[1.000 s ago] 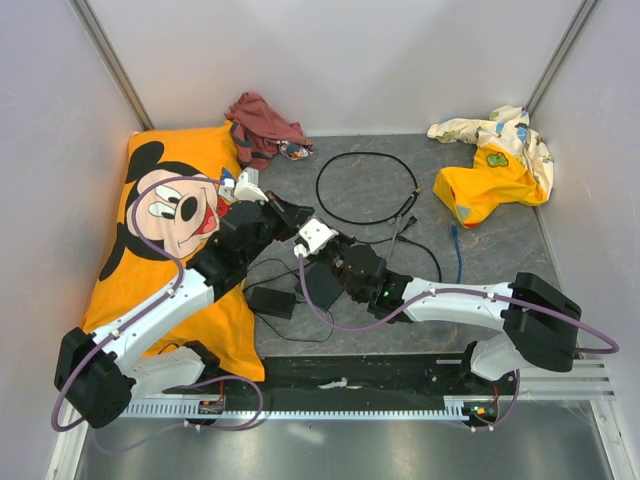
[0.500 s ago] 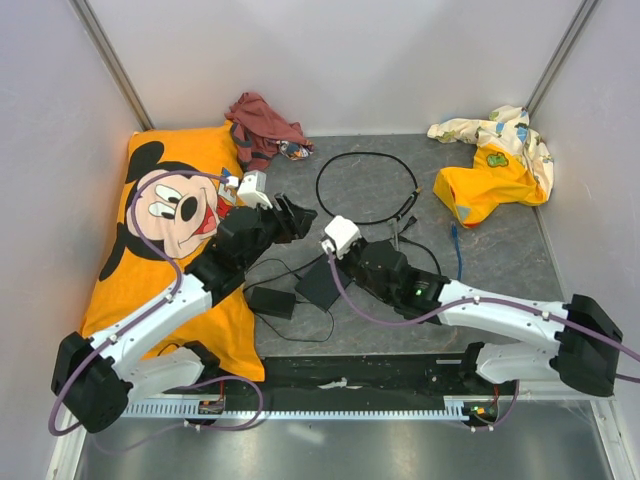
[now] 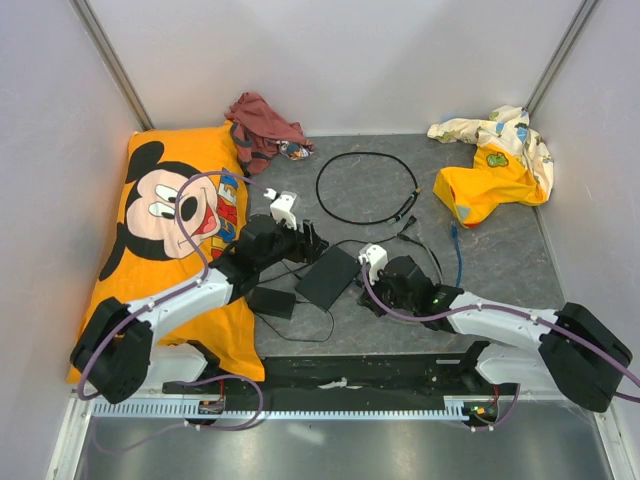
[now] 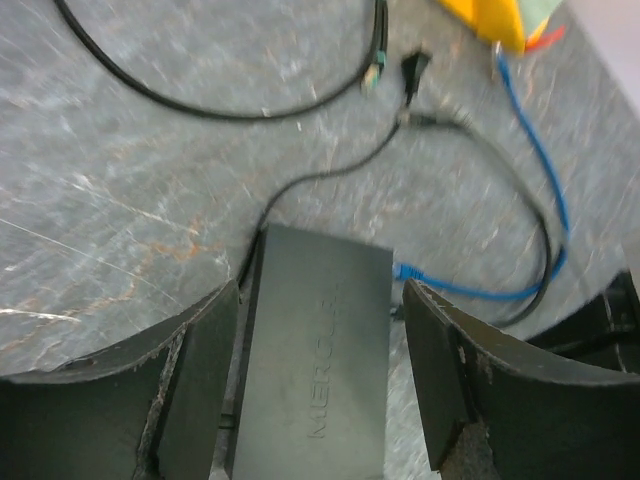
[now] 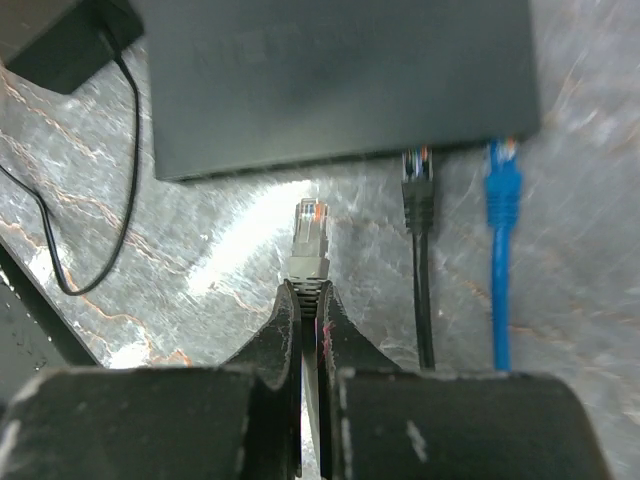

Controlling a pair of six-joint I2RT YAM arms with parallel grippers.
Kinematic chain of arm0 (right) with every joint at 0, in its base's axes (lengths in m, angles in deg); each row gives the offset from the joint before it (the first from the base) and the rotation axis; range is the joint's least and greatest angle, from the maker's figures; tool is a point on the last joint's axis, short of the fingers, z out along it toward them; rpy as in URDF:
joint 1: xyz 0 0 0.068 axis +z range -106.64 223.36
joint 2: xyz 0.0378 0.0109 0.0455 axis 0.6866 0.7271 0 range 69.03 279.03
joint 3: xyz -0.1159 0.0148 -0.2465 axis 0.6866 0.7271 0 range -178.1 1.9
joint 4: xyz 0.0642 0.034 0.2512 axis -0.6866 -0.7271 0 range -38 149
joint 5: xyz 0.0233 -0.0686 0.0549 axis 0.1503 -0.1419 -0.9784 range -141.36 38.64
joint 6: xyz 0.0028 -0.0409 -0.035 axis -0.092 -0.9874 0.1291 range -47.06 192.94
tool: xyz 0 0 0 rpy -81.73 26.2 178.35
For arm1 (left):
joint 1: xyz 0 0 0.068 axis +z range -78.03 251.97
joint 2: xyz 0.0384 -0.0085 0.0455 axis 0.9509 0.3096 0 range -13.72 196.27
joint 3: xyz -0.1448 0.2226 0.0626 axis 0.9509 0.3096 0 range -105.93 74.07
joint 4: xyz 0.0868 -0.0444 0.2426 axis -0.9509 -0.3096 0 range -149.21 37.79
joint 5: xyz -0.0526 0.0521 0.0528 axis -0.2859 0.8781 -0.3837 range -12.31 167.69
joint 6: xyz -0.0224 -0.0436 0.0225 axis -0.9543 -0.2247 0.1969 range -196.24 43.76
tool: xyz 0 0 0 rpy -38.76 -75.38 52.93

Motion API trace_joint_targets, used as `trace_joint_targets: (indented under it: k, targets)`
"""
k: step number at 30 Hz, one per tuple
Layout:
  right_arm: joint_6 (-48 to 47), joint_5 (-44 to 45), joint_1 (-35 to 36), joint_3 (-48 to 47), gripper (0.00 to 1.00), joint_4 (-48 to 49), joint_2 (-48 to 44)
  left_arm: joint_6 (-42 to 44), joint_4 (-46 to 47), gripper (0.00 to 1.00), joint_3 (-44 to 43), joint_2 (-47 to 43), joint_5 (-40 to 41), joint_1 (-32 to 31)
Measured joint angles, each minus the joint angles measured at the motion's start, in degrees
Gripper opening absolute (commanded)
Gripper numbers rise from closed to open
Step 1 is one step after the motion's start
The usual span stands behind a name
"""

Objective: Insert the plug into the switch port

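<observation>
**Item 1, plug (image 5: 311, 232).** A clear-tipped network plug on a grey boot. We log it pinched between the closed fingers of the right gripper (image 5: 310, 300). Its nose points at the near edge of the switch (image 5: 330, 80). It is close to that edge but not touching it.

**Item 2, switch.** A thin, flat, matte-black box lying on the grey table (image 5: 200, 230). Two leads already sit in its near edge, a black plug (image 5: 417, 178) and a blue plug (image 5: 502, 180) just beside it. In the right wrist view, the held plug lies to the left of both. We cannot see the switch port meant for it, because the openings face sideways under the box's top.

**Item 3, left gripper (image 4: 318, 300).** Its fingers are spread wide, one on each side of the switch, with a gap showing on both sides. It grips nothing. We judge it is placed to steady the box.

**Item 4, adapter brick (image 5: 70, 40).** A smaller black block with a thin cord, just beside the switch's corner. It is not part of the task.

**Status.**
- **Done:** the plug is in hand, turned toward the port side and brought near.
- **Left:** line it up with a free port, push it home and let go.
- **Our judgement:** the approach is nearly finished and the insertion has not begun.
</observation>
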Motion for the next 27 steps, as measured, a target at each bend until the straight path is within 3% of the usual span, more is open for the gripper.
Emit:
trace_joint_targets:
  k: [10,11,20,27]
  targets:
    - [7.0,-8.6,-4.9,6.8,0.00,17.1,9.1,3.4,1.0,0.73,0.0,9.9,-5.4,1.4]
    - [7.5,-9.1,-5.2,7.3,0.00,18.9,9.7,3.6,1.0,0.77,0.0,10.4,-5.5,1.5]
    - [10.1,-8.1,-5.8,12.1,0.00,30.7,11.2,4.5,0.6,0.76,-1.2,16.4,-7.5,1.7]
    - [11.6,-6.5,-6.7,13.1,0.00,33.4,11.1,4.5,0.4,0.75,-2.0,18.2,-8.5,1.7]
